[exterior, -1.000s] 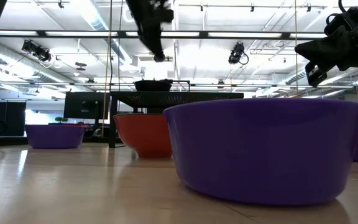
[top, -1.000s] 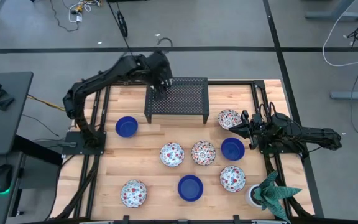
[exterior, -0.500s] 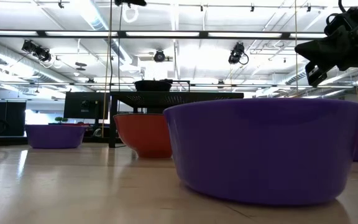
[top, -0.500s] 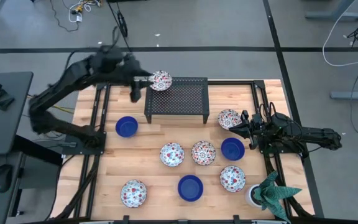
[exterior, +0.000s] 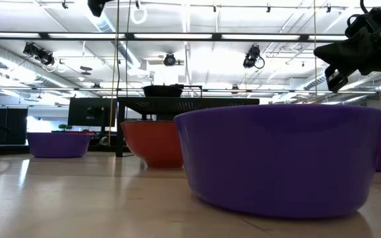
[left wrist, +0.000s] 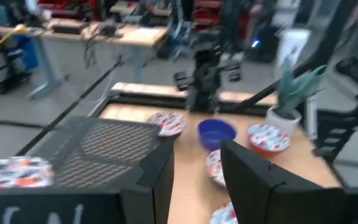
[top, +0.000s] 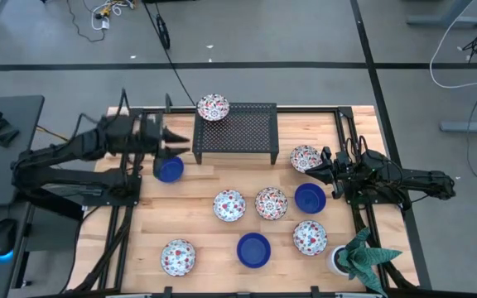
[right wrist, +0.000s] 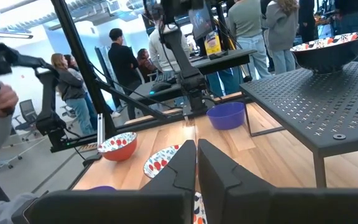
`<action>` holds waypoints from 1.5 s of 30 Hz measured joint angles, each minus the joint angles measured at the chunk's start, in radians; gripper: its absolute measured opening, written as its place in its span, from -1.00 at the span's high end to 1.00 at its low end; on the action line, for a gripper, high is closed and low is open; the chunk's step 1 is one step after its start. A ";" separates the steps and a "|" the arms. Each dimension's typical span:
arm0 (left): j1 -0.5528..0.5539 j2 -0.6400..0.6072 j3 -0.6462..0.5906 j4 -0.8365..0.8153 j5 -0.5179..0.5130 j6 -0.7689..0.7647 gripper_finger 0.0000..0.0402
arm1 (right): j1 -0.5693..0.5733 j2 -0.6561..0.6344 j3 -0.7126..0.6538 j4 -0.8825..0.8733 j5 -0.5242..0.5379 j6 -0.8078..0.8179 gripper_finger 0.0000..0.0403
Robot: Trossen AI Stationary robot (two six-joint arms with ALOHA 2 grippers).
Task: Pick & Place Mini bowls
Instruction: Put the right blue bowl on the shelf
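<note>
the left gripper [top: 175,142], fingers apart and empty, hovers above the blue bowl [top: 169,169] beside the black rack [top: 247,131]. it is drawing back and already closing, leaving that bowl alone. the right gripper [top: 316,169] waits pinched shut near a patterned bowl [top: 305,156].

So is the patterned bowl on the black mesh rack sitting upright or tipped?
Upright. The patterned bowl rests mouth-up on the black mesh rack's back-left corner, its floral inside showing in the high view. The left gripper hangs apart, open.
</note>
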 joint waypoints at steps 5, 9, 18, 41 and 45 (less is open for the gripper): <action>-0.105 -0.082 -0.219 0.223 -0.060 -0.053 0.38 | 0.000 0.000 0.000 0.000 0.000 0.000 0.90; -0.190 -0.097 -0.355 0.389 -0.110 -0.081 0.41 | 0.000 0.000 0.000 0.000 0.000 -0.004 0.90; -0.355 -0.100 -0.612 0.731 -0.264 -0.077 0.43 | -0.002 0.000 0.000 0.020 0.031 -0.168 0.90; -0.512 -0.099 -0.811 0.917 -0.359 -0.101 0.43 | 0.093 0.131 0.000 0.571 0.187 0.203 0.90; -0.524 -0.099 -0.811 0.917 -0.373 -0.101 0.43 | 0.215 0.300 0.000 0.804 0.259 0.095 0.90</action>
